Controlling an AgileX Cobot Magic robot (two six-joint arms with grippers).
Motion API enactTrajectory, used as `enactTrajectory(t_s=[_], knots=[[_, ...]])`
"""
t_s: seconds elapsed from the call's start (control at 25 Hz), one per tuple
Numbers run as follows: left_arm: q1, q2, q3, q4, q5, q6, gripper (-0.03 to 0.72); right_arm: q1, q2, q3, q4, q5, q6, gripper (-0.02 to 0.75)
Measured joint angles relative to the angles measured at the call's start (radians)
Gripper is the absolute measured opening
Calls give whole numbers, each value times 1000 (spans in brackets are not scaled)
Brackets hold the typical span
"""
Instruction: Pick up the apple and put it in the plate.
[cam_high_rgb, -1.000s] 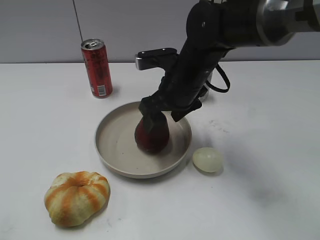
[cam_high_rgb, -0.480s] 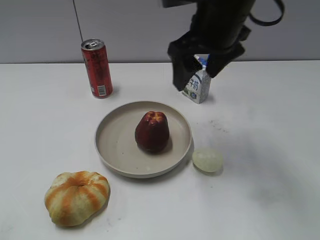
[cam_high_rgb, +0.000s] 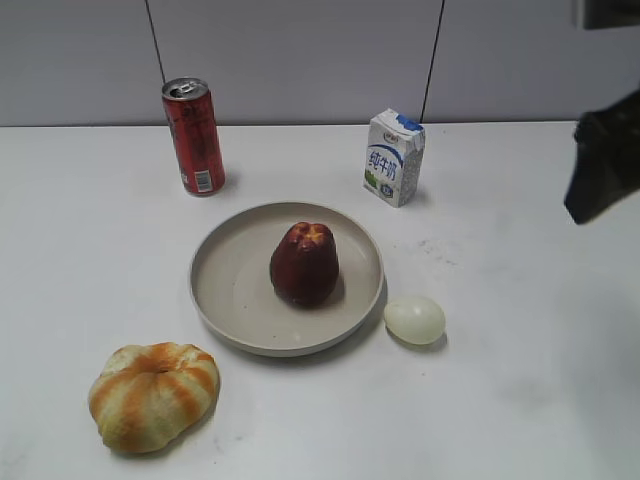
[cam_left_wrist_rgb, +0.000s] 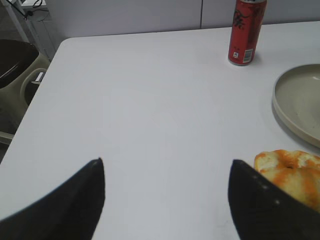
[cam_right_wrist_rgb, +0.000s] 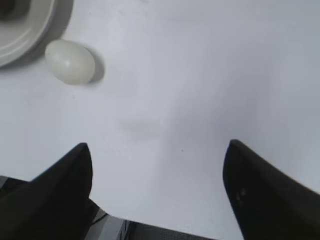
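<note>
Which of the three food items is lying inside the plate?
The apple: it sits in the plate; the egg and bun lie on the table.

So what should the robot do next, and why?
Probably nothing more than parking the right gripper off to the side. The apple already stands upright inside the plate, nothing grips it, and both grippers are open and empty, the left gripper over bare table.

Even, bright, diffuse light on my feeds, no hard glare. I see soft short shadows under the apple (cam_high_rgb: 304, 264) and egg (cam_high_rgb: 415, 320). The right wrist view looks washed-out, slightly soft. Gripper fingers (cam_left_wrist_rgb: 67, 207) sit dark and blurred. The exterior view is sharp.
</note>
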Motion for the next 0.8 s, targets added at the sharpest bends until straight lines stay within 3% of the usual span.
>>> enactTrajectory(t_s=[0.44,0.8], knots=[[0,0,0,0,0,0,585,-2,-753,523,1,-140,16,613],[0,0,0,0,0,0,585,-2,-1134,640,-8,-108,15,588]])
